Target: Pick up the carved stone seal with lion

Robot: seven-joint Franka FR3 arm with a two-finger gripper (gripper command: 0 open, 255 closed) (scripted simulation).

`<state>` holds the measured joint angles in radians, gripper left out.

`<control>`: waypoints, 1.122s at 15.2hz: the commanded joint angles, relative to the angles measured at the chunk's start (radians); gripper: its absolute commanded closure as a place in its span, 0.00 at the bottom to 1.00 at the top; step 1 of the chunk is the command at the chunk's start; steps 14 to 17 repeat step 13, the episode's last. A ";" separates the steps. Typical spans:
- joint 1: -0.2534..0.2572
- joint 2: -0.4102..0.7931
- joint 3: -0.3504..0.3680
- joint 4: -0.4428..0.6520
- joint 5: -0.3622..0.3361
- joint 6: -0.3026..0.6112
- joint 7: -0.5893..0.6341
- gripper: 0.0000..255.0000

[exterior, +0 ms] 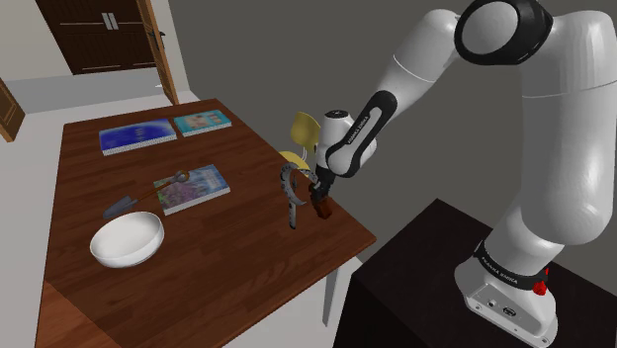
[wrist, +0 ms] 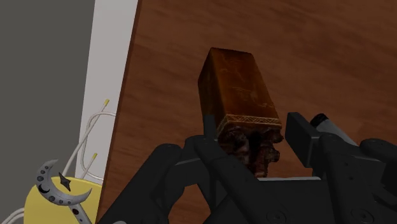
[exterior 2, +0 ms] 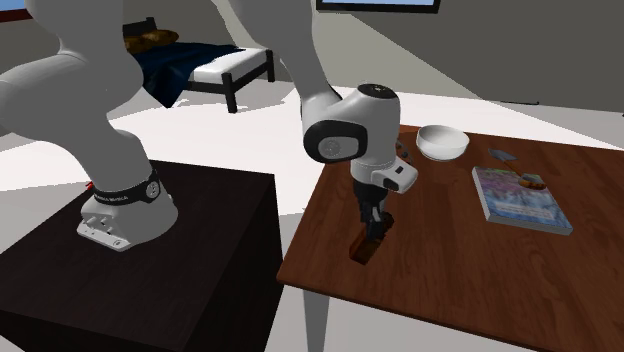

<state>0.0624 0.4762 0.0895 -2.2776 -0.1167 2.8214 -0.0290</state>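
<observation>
The claw point(wrist: 254, 145) is pinching the dark carved top of the brown seal point(wrist: 238, 83), whose block body juts out tilted past the fingertips, above the desk point(wrist: 331, 51) near its edge.

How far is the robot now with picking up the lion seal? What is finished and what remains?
Done: the gripper is at the brown carved stone seal, near the table edge. In hand: its fingers appear to clasp the carved lion end. Left: the lift. In the second exterior view the seal's base seems to rest on the wood.
</observation>
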 commanded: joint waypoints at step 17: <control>-0.026 -0.161 0.033 -0.027 0.038 -0.133 -0.028 1.00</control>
